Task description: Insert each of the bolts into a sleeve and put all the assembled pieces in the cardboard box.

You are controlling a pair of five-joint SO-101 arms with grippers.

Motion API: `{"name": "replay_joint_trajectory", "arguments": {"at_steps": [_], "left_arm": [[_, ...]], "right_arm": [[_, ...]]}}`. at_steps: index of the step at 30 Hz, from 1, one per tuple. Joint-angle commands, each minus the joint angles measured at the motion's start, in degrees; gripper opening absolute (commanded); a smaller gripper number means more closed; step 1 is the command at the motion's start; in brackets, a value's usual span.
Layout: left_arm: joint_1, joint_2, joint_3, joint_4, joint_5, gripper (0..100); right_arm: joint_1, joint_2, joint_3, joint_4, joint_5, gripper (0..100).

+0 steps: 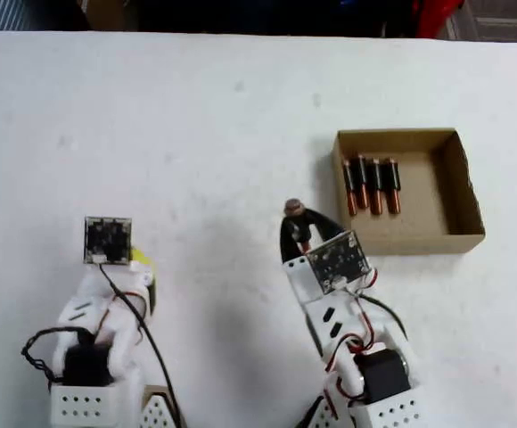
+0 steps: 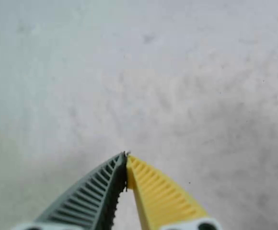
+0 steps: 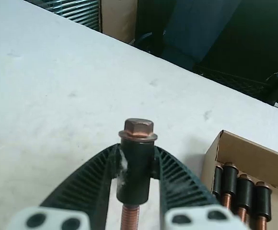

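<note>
Carrying the held piece to the cardboard box (image 1: 410, 239) is, by my judgement, the step in hand. The right gripper (image 3: 138, 158) is clamping a black sleeve (image 3: 133, 175) with a copper bolt (image 3: 138, 128) pushed through it, the hex head sitting on the sleeve's end and the thread poking out the other end. Since the fingers are pressing on the sleeve only, the bolt is probably staying in by its own weight. Doing this well means not tipping the head downward on the way, lifting enough for the thread to clear the box's near wall, and moving right and a little far. Four finished pieces (image 1: 371, 185) are lying side by side against the left part of the box floor, so the bare floor to their right looks like the place to aim for. Laying the piece parallel to them and letting go low should stop it rolling or bouncing. In the high view the right arm is reaching from the near edge of the table (image 1: 196, 134), its gripper pointing far and slightly left, just beside the box's near left corner. The left gripper (image 2: 126, 165) is hanging over bare table at the near left, well apart from the box, its grey and yellow fingers pressed together on nothing.
</note>
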Motion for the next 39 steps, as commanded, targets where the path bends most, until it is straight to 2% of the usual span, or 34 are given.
{"name": "replay_joint_trajectory", "arguments": {"at_steps": [1,7,12,22,31,35,39], "left_arm": [[-0.1,-0.3,-2.8,3.7,-0.3,2],[-0.1,-0.3,1.8,3.8,-0.3,2],[-0.1,-0.3,1.9,4.4,0.0,2],[3.8,-0.3,1.9,12.4,0.1,2],[3.6,-0.3,1.9,12.8,-0.2,2],[3.6,-0.3,1.9,12.8,-0.2,2],[3.6,-0.3,1.9,12.8,-0.2,2]], "right_arm": [[0.4,-0.3,-1.3,-0.5,0.6,1.7],[0.8,-0.1,-1.3,0.0,0.6,1.7],[4.7,0.0,-3.0,1.3,0.7,1.7],[8.7,0.0,-9.6,6.4,4.0,1.7],[13.9,0.5,-14.9,6.4,4.1,1.6],[16.5,6.9,-21.5,6.4,4.2,1.6],[19.4,19.7,-30.4,6.4,4.1,1.6]]}}
